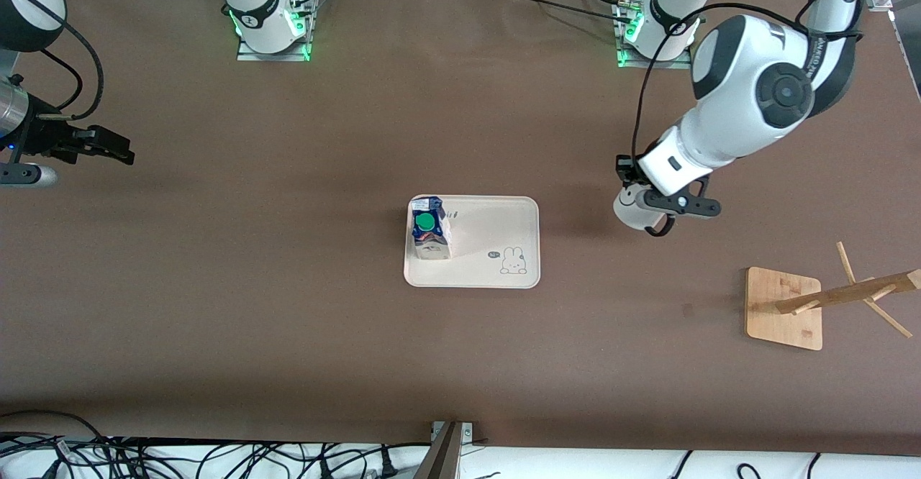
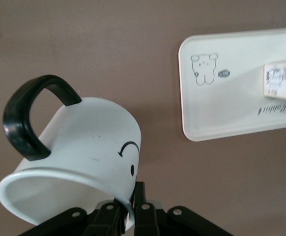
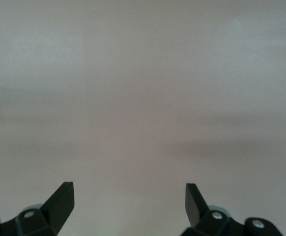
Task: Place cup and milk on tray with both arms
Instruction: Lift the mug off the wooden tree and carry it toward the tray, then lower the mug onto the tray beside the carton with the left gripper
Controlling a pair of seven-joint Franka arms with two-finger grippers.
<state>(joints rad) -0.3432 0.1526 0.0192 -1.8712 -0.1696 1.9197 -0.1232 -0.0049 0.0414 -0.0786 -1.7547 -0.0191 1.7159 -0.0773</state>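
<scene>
White smiley cup [image 2: 84, 147], blue-white green-capped milk [image 1: 429, 229], cream tray [image 1: 504, 220].

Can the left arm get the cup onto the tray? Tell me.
Probably yes. The left hand holds the cup over bare table beside the tray, whose half away from the milk is free.

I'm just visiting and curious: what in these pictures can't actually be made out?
- The cup: in the front view the left gripper and arm cover most of it, so its face is hidden.
- The milk: the left wrist view's edge cuts it off; its cap is out of frame.
- The print on the tray: too small to read from the front.
- The right gripper: its wrist view shows only blurred bare table past the open fingers.
</scene>
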